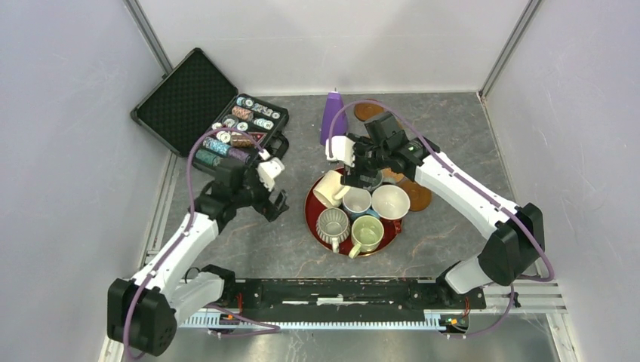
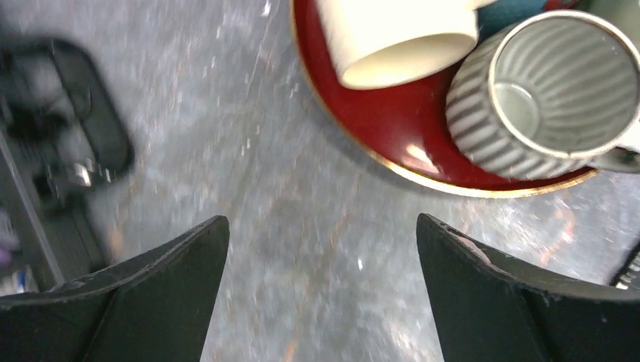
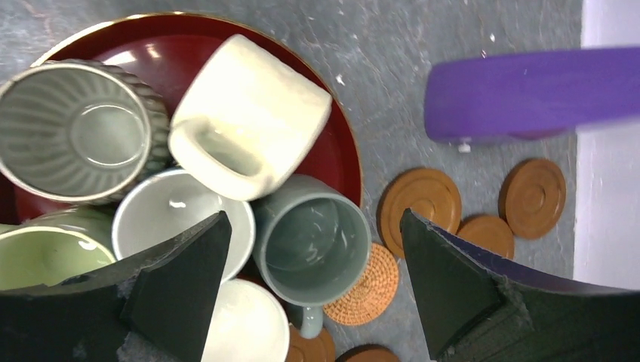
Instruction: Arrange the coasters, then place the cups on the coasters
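**Left gripper** [image 2: 321, 220] – fingers spread wide, nothing between them. It hangs over bare table [image 1: 249, 249], left of the red tray [image 1: 310, 212] and apart from it.

**Right gripper** [image 3: 315, 217] – fingers wide, poised over the far side of the tray. The grey-blue cup [image 3: 313, 241] stands upright below them. Nothing is between the fingers, so no grip is seen.

**Cups** – all six are crowded on or at the tray.
- The cream cup [image 1: 329, 188] lies tilted with its mouth toward the tray's left rim, leaning on its neighbours.
- The ribbed cup [image 1: 332, 225] and green cup [image 1: 367, 231] stand upright side by side at the near edge.
- Two white cups [image 1: 390, 200] stand upright behind them, touching each other.
- Whether the grey-blue cup's base rests on the tray or the table cannot be told.

**Coasters** – none carries a cup.
- The woven coaster [image 3: 367, 285] lies flat on the table just beside the grey-blue cup.
- The brown coasters [image 3: 420, 202] lie scattered flat on the table outside the tray's right edge, several near the purple cone [image 1: 332, 115].

An open black case [image 1: 189, 98] sits at the far left.
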Motion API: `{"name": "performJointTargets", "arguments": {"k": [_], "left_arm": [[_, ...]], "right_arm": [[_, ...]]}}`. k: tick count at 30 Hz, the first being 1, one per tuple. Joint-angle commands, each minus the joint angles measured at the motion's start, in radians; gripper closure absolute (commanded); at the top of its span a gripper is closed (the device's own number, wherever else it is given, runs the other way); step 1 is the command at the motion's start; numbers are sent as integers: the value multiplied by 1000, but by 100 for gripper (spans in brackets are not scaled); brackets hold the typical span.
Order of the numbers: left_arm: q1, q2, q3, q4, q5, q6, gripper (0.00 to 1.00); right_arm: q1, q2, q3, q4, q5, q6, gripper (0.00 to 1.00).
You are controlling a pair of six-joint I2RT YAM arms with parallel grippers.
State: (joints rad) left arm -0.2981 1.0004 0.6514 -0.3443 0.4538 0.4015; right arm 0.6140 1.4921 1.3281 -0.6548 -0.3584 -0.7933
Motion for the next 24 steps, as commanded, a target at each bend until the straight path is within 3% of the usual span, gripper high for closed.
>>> {"name": "performJointTargets", "arguments": {"k": [1,7,15,19,24], "left_arm": [[-124,37,-105,436,-95,151,0],[-283,198,-144,700,-169,274,0],[-376,414,-40,805,-235,381,7],[-397,476,-1,821,-239,444,18],[-406,496,25,785,-193,490,41]], "right_arm": [[-66,-5,59,18,8,52,10],[-202,-54,22,-8,-27,79,10],[-379,-119,-51,-34,-81,96,10],[-448,-128,-80,-48,-108,104,10],[-545,-102,-81,-79,-168,105,10]]}}
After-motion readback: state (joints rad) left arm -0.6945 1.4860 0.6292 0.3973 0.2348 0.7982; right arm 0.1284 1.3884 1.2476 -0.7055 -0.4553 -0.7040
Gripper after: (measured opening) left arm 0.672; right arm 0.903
